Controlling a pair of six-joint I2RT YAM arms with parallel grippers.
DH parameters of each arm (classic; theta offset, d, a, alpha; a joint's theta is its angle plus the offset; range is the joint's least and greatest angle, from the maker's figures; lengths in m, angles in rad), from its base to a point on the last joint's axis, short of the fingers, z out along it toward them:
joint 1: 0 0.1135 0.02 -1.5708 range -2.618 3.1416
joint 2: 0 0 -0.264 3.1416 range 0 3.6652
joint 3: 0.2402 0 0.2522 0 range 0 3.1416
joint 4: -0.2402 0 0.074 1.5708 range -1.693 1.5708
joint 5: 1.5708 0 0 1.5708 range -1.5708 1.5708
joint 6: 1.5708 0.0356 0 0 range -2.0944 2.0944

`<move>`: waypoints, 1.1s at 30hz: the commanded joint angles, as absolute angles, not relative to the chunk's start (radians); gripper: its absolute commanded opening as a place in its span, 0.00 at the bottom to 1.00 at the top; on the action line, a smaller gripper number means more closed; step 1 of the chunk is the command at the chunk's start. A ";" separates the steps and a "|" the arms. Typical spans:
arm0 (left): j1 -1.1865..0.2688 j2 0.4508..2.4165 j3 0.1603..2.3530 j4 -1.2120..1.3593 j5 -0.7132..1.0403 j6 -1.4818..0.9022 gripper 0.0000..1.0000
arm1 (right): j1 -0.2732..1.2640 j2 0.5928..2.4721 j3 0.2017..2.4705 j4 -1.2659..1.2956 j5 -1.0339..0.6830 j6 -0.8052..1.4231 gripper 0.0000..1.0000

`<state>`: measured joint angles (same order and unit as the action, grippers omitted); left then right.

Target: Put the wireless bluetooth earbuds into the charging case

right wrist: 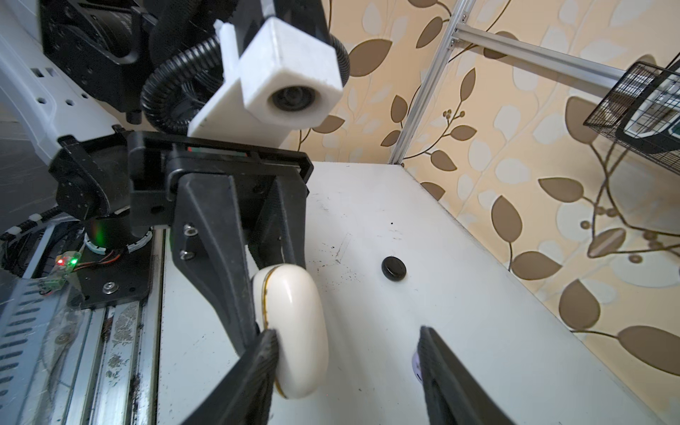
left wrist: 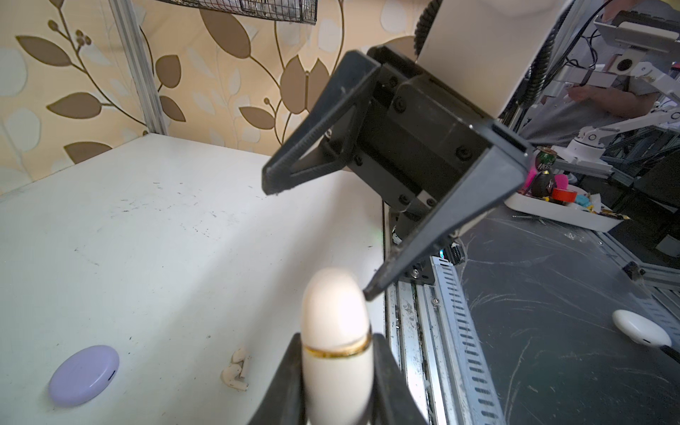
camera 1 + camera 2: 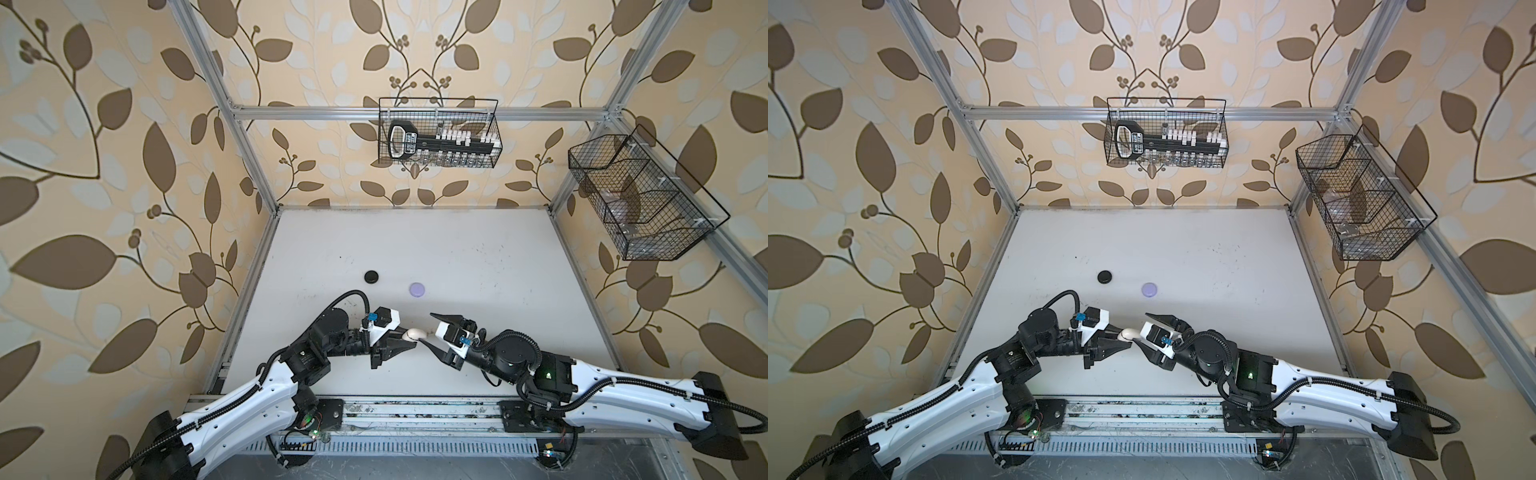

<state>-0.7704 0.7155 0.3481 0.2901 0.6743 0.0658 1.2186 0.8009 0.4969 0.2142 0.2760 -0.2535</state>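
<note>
Pinching smooth cream oval case (image 2: 335,312), matte black left tool (image 2: 336,371)

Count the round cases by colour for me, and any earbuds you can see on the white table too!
Black case: 1
Lavender case: 1
Cream case: 1, held in the left gripper
Cream earbuds: 2, lying together
Total: 5
</note>
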 commanded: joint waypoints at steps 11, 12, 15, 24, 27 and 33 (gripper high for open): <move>-0.779 0.676 0.350 0.356 0.777 0.091 0.00 | 1.163 0.841 0.552 0.207 0.345 -0.209 0.60; -0.779 0.678 0.351 0.359 0.771 0.091 0.00 | 1.162 0.842 0.553 0.208 0.349 -0.206 0.60; -0.779 0.683 0.346 0.366 0.745 0.092 0.00 | 1.161 0.836 0.551 0.217 0.387 -0.195 0.61; -0.779 0.742 0.308 0.481 0.614 0.078 0.00 | 1.072 0.720 0.500 0.243 0.379 -0.096 0.71; -0.779 0.779 0.308 0.524 0.609 0.068 0.00 | 1.026 0.666 0.478 0.244 0.391 -0.043 0.75; -0.779 0.798 0.342 0.492 0.574 0.052 0.00 | 0.972 0.577 0.439 0.233 0.082 -0.081 0.74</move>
